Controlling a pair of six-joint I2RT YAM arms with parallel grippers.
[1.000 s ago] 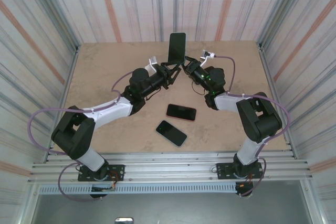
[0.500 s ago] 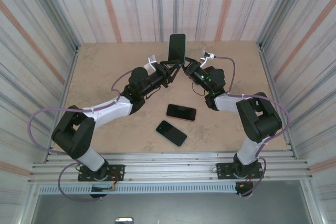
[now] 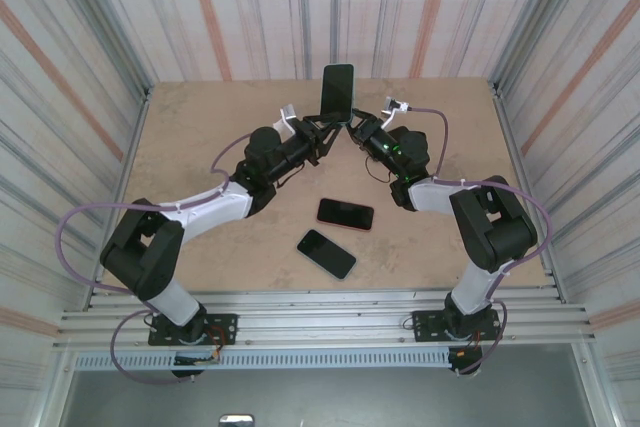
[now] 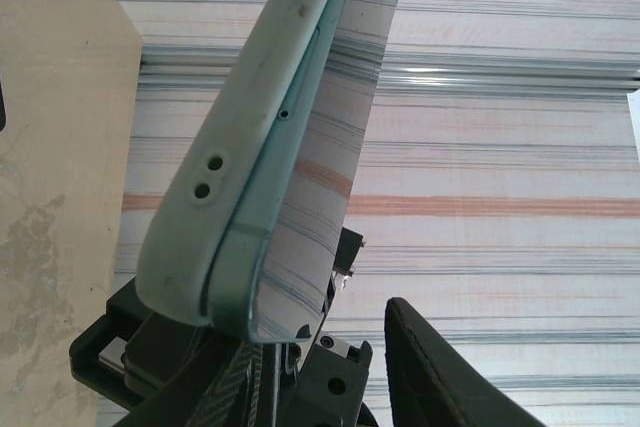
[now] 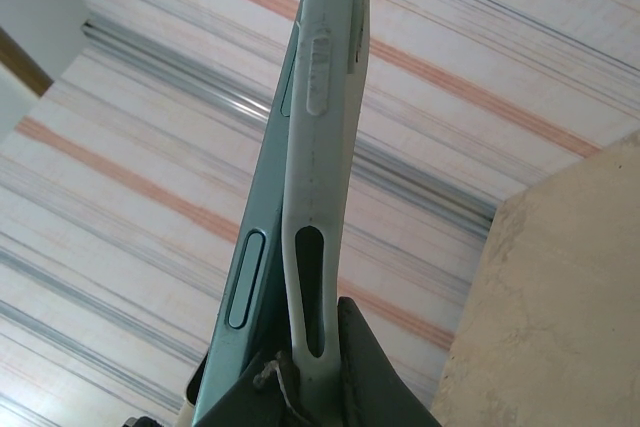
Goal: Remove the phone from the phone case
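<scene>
A phone (image 3: 337,90) in a pale phone case stands upright above the back middle of the table, held between both arms. In the right wrist view the white phone case (image 5: 320,147) has bowed away from the teal phone (image 5: 250,267) along one side. My right gripper (image 5: 305,387) is shut on the case's edge. In the left wrist view the phone case (image 4: 215,177) and the phone's glass (image 4: 320,167) sit between my left gripper's (image 4: 310,347) jaws. Its one visible finger (image 4: 430,377) stands apart from the glass. From above, the left gripper (image 3: 323,131) and right gripper (image 3: 355,127) meet under the phone.
Two more phones lie flat on the table nearer the arms: one in a reddish case (image 3: 345,214) and a dark one (image 3: 326,254). Striped walls close in the table (image 3: 200,147) on three sides.
The left gripper's jaws have narrowed a little around the phone's lower end. The left arm has shifted slightly. The phone stays upright in nearly the same spot.
</scene>
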